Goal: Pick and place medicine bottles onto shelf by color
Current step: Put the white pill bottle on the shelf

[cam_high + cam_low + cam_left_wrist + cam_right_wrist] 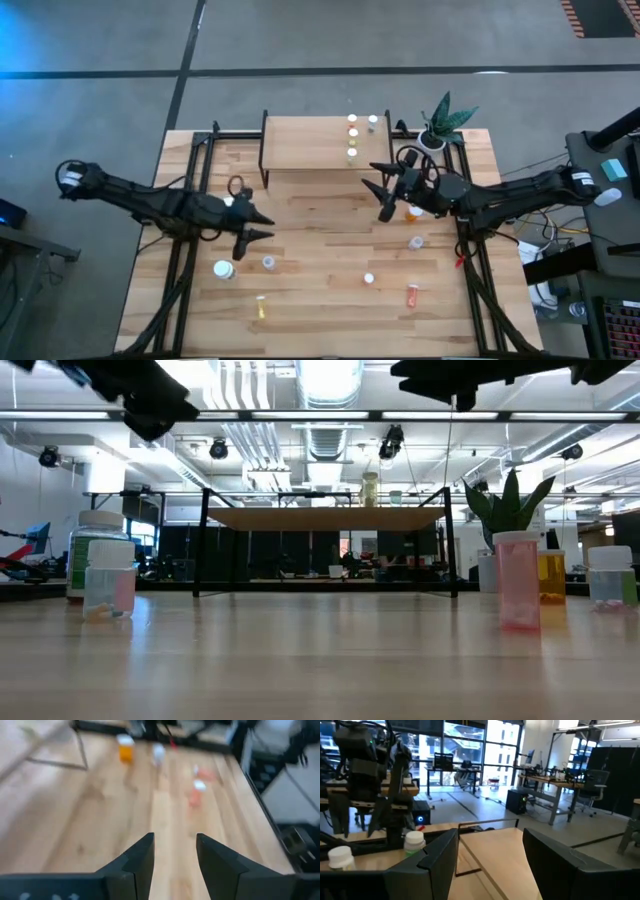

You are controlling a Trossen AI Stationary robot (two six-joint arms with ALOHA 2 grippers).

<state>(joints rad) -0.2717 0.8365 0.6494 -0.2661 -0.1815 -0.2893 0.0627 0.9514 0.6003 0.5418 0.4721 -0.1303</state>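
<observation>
**Supervisor:** Report claw status and bottle locations.

**Operator:** I have the left claw [262, 227] over the left half of the worktop [320, 290], fingers apart, nothing between them. I have the right claw [378, 192] just in front of the shelf [305, 142], also released and empty; its wrist view shows bare shelf top between the fingers. About four bottles stand at the shelf's right end [353, 137]. The rest are on the worktop: a large white bottle [224, 269] and a small clear bottle [268, 262] just below the left claw, a yellow bottle [261, 307] lying near the front edge, an orange-red bottle [412, 295] lying at front right, an amber bottle [414, 211] under the right arm.

**Supervisor:** Handling characteristics?

**Operator:** My judgement: small plastic pill bottles, light and rigid. Smooth walls are likely slippery, so a light, centred squeeze is enough. They should tip or roll at any sideways nudge. The lying ones will roll along the worktop if touched off-centre.

**Supervisor:** Recommended grasp point?

**Operator:** For upright bottles, I would close across the body just under the white cap, where the shoulder stops the bottle sliding down. For the large white bottle, I would open wider and take the mid-body. For lying bottles, I would set the fingers across the barrel, either side of the long axis, and descend straight down.

**Supervisor:** Nearest candidate?

**Operator:** The small clear bottle, closest to the left claw.
</observation>
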